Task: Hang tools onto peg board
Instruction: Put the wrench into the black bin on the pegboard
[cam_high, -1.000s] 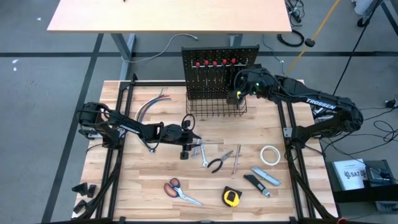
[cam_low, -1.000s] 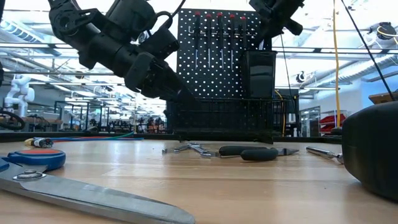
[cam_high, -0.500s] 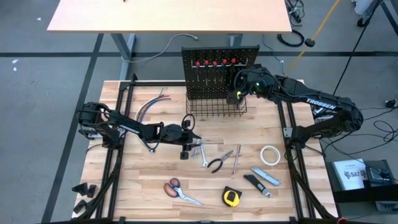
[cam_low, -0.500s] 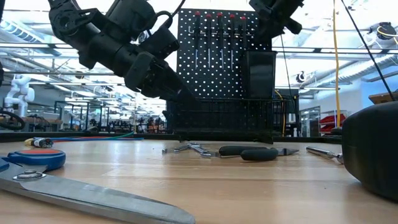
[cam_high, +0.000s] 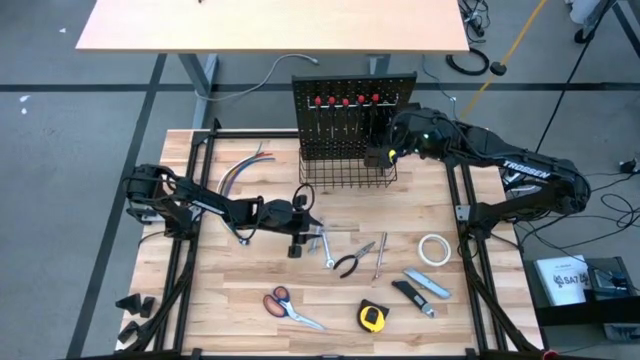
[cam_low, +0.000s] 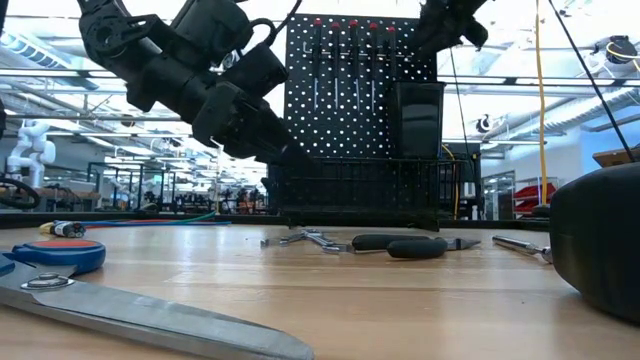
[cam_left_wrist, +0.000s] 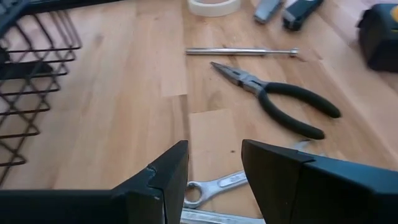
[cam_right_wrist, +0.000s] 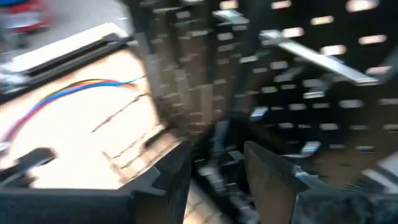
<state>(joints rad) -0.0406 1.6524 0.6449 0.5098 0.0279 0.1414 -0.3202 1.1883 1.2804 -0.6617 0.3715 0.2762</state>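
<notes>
Left wrist view (alone) shows wrench (cam_left_wrist: 214, 185) between pincers.

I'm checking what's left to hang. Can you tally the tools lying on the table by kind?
Wrenches: 2
Pliers: 1
Silver rod: 1
Tape roll: 1
Knives: 2
Scissors: 1
Tape measure: 1
Total: 9

Peg board (cam_high: 352, 108) stands behind pliers (cam_high: 353, 262), with tape roll (cam_high: 433, 249) to their right
</notes>
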